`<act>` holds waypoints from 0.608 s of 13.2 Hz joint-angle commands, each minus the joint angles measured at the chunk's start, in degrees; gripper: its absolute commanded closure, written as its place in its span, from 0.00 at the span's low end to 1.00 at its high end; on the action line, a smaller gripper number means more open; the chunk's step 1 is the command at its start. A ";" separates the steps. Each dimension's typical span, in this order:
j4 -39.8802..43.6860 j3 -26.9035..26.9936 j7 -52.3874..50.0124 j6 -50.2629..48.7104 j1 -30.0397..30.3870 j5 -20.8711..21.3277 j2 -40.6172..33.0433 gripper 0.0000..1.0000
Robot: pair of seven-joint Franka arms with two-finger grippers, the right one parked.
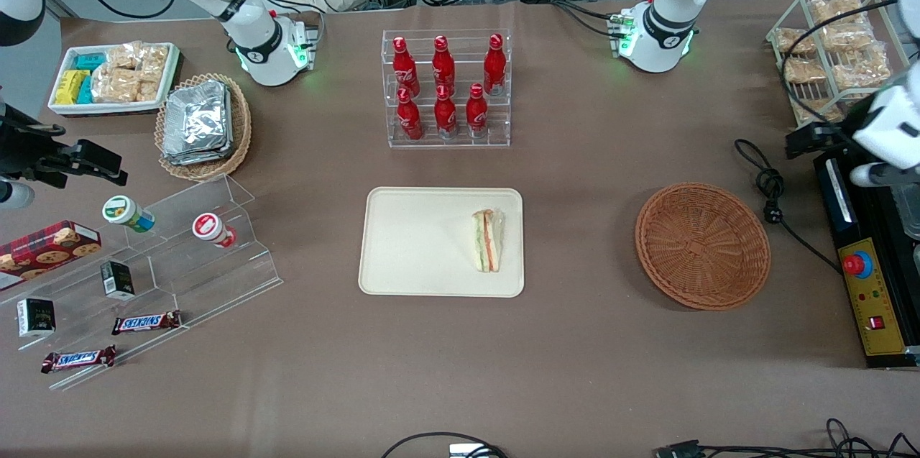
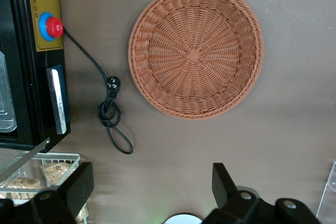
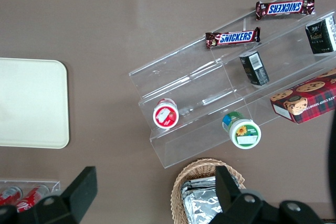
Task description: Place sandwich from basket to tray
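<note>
Sandwich (image 1: 489, 240) on tray (image 1: 417, 242); gripper (image 2: 152, 187), fingers apart and partly cropped, beside bare basket (image 2: 195, 51).

Counting one sandwich (image 1: 489, 241) lying on one tray (image 1: 417, 242), one reddish-brown basket (image 1: 703, 246), six red cola bottles (image 1: 443, 64), two Snickers bars (image 1: 146, 322), two lidded cups (image 1: 128, 213), two small dark boxes (image 1: 117, 280), one cookie box (image 1: 47, 248), and one gripper (image 2: 152, 182) hovering near the basket.

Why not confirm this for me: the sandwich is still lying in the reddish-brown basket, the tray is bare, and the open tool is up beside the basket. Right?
Not right. The front view shows the sandwich lying on the tray, and the basket holds nothing, as the left wrist view confirms. The rest stands: the tool is open, above the table beside the basket.
</note>
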 commanded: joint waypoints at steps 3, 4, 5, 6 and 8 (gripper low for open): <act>-1.00 6.51 -1.73 0.24 -8.98 -0.56 -2.46 0.00; -0.91 7.29 -2.18 0.16 -10.47 -0.38 -2.46 0.00; -0.74 7.91 -2.97 0.16 -11.44 -0.29 -2.37 0.00; 0.14 7.83 -3.58 0.16 -11.54 -0.20 -2.11 0.00; 2.24 7.48 -4.64 0.07 -11.63 -0.12 -0.97 0.00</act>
